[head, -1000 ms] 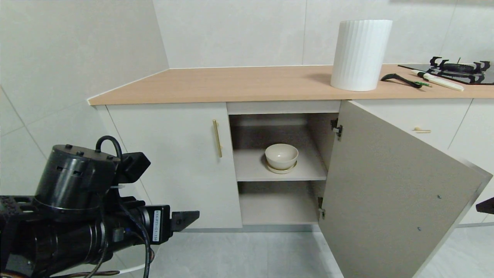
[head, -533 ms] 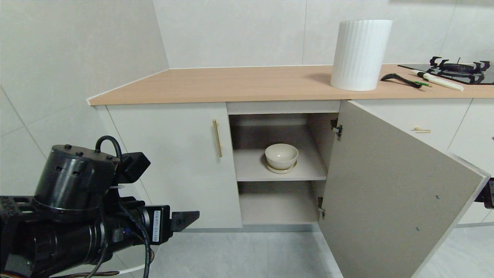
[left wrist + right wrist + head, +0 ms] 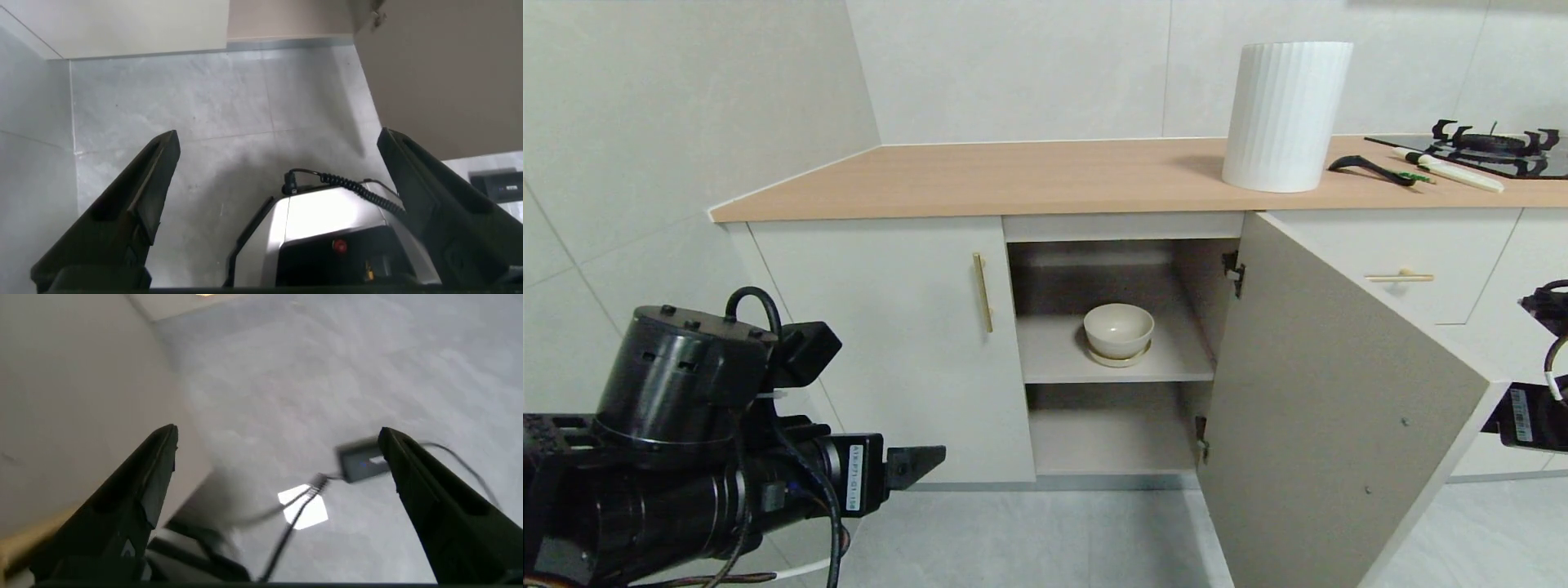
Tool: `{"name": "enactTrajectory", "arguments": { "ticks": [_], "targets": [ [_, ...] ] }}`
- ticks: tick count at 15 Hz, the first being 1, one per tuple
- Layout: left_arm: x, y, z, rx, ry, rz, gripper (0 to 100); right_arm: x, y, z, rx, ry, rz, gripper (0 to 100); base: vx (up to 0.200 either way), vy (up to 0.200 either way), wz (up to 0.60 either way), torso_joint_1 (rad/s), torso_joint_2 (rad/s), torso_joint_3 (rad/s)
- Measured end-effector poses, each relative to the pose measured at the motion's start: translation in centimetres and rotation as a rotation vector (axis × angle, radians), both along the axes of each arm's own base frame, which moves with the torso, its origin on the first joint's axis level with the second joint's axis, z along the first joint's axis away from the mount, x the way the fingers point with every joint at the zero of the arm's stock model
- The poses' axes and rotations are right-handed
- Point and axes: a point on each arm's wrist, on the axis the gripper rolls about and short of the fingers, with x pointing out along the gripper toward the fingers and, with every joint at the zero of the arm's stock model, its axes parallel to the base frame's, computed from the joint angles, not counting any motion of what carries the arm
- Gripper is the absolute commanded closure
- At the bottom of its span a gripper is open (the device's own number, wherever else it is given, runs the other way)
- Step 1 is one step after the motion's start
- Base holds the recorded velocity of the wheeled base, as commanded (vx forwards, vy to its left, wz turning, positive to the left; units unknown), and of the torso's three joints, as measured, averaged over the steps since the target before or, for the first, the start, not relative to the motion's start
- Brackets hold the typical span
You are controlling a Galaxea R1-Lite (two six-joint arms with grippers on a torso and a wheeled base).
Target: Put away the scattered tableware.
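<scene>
The round cream bowl (image 3: 1118, 328) sat on a small cream plate (image 3: 1117, 358) on the top shelf (image 3: 1062, 351) of the cupboard, so that part looked done. The big grey cupboard door (image 3: 1331, 392) was still open. The right gripper (image 3: 278, 434) was beside it, fingers apart and empty. The left gripper (image 3: 278, 139) hung over the floor, also apart and empty. A black bent tool (image 3: 1372, 167) and a long white tool (image 3: 1450, 170) lay on the brown wooden counter (image 3: 1013, 175), maybe still to tidy.
</scene>
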Motion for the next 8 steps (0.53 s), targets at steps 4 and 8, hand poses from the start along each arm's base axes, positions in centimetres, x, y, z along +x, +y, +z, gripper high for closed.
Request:
{"name": "enactTrajectory", "arguments": {
  "ticks": [4,8],
  "targets": [
    [0.0,0.0,0.0,-0.001,-0.002,0.0,0,0.1,2.9,-0.4,0.064,-0.002,0.056,0,0.0,0.0,0.0,0.0,0.0,0.0],
    [0.0,0.0,0.1,-0.003,-0.004,0.001,0,0.5,6.4,-1.4,0.147,-0.015,0.112,0,0.0,0.0,0.0,0.0,0.0,0.0]
  ]
}}
